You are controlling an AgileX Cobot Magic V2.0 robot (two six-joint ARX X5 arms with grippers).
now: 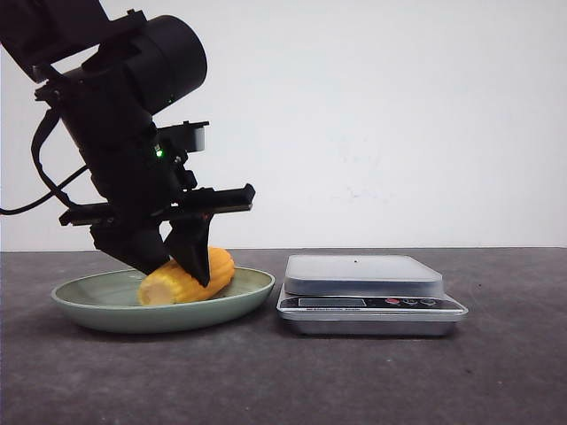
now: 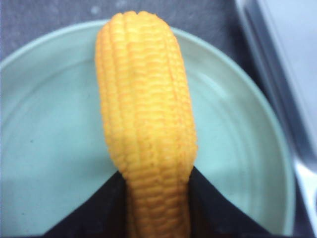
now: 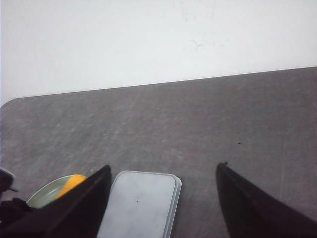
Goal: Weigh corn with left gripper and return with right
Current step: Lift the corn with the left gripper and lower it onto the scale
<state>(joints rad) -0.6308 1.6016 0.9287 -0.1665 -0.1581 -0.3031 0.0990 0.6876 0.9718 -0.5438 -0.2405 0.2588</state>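
Table [image 1: 372, 381]: a dark grey top is seen under everything, with a white wall behind it.

Left arm [image 1: 124, 115]: a black arm is seen reaching down from 11 o'clock in the front view, tilted toward the plate.

Plate [image 1: 89, 305]: a pale green dish is set at 8 o'clock of the front view, just beside the scale but apart from it.

Scale [image 1: 368, 288]: a silver kitchen scale is placed at 3 o'clock of the plate; its platform is bare (the display cannot be read).

Left gripper [image 1: 177, 261]: its black fingers [image 2: 213, 213] are closed against both sides of the corn, as shown in the left wrist view.

Right gripper [image 3: 163, 198]: its fingers are spread wide apart with nothing between them; the scale [image 3: 138, 203] and a sliver of plate [image 3: 42, 196] are seen below it.

Corn [image 1: 188, 276]: the yellow-orange cob is lying in the plate, its paler cut end turned to 7 o'clock; whether it is touching the dish or lifted slightly cannot be told. In the left wrist view the corn [image 2: 146, 114] is seen over the plate [image 2: 49, 148].
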